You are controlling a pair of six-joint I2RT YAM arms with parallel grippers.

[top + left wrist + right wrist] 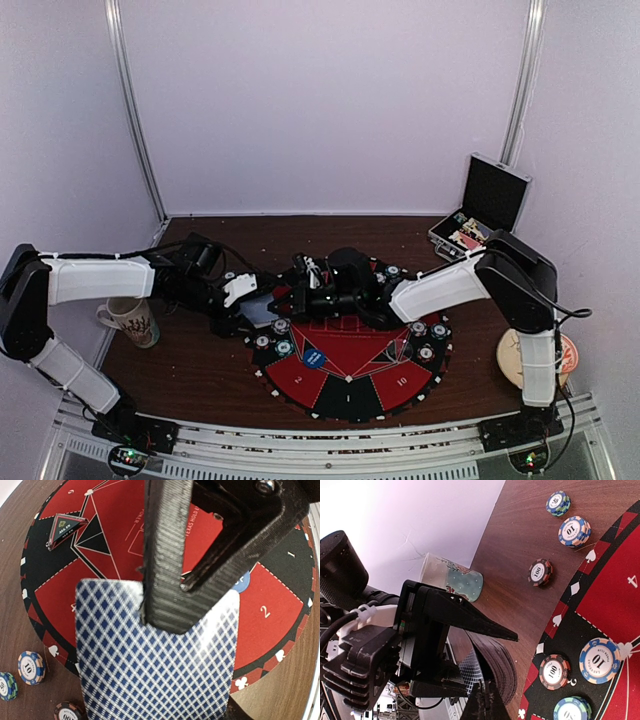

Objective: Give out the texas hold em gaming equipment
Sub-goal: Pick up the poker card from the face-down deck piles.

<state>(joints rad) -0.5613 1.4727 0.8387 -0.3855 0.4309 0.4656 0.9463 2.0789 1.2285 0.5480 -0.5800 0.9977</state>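
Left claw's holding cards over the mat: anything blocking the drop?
Yes, the right claw, its fingers right at the cards. The left claw grips the cards over the mat; the triangular marker and blue disc lie off to their sides. What lies under the cards is hidden.

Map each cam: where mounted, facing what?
Top external: above and behind the robot, looking down at the mat; left arm, right arm show.
Left wrist: on left arm, looks down on cards over mat; left gripper shows.
Right wrist: on right arm, looks past left gripper toward mug; right gripper shows.
Shared: both wrist views catch the 10 chip.
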